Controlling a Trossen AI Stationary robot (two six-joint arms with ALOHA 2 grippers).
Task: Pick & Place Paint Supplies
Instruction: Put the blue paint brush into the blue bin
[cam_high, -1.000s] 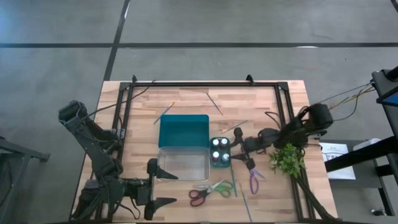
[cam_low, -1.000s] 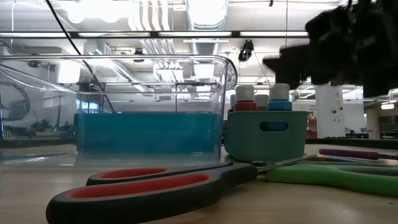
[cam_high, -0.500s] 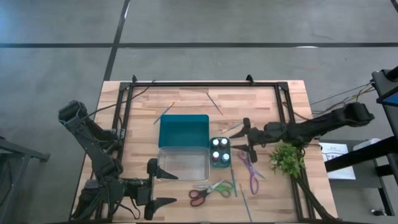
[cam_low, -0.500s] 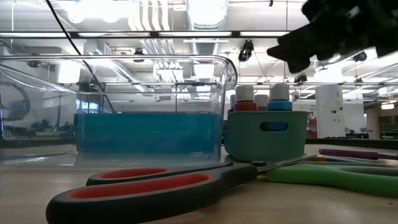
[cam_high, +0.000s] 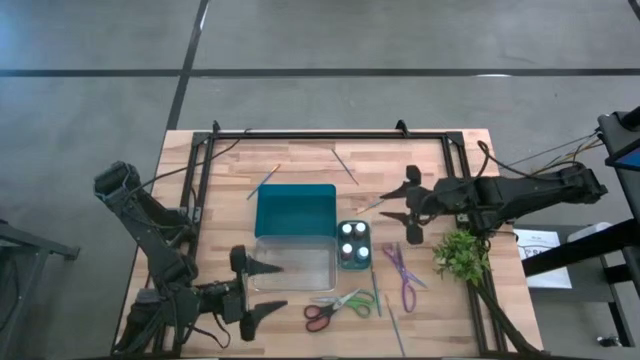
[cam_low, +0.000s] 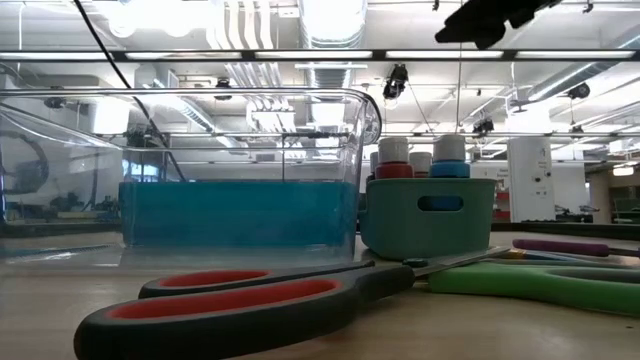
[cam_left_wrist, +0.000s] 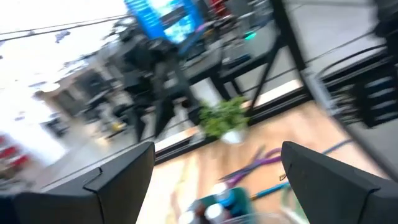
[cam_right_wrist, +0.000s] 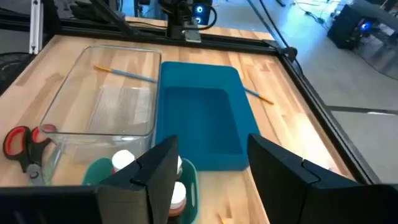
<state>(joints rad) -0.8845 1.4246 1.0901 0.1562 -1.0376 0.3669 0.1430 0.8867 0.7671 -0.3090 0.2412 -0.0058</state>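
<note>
Right gripper (cam_high: 407, 206) hangs empty, fingers spread, above the table just beside the teal bin (cam_high: 295, 211). Purple scissors (cam_high: 404, 280) lie nearer the front edge — descend squarely over the handles. Left gripper (cam_high: 262, 290), also spread, waits by the clear tub (cam_high: 293, 268).

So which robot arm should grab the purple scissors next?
Probably the right. Its open gripper hovers just beyond the purple-handled scissors, on the same side of the small teal cup. The open left gripper sits farther away, past the clear plastic tub.
</note>
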